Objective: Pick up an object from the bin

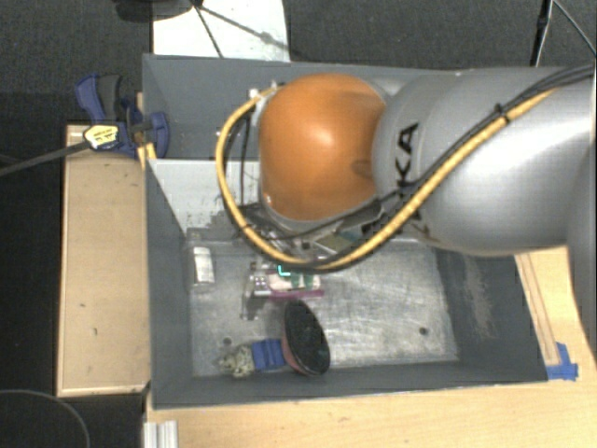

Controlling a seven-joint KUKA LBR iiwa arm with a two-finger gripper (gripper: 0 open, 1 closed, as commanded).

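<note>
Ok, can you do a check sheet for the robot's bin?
Surface: grey metal bin, scratched floor.
Job's things: pink flat thing under the pincer; dark oval disc, blue thing and speckled lump by the lower wall; small white piece at the left.
Clutter: nothing seen.
Pincer: low over the pink flat thing.
Cables: yellow cable loops round the arm's orange cover.
Surroundings: black cable on the dark floor.
</note>
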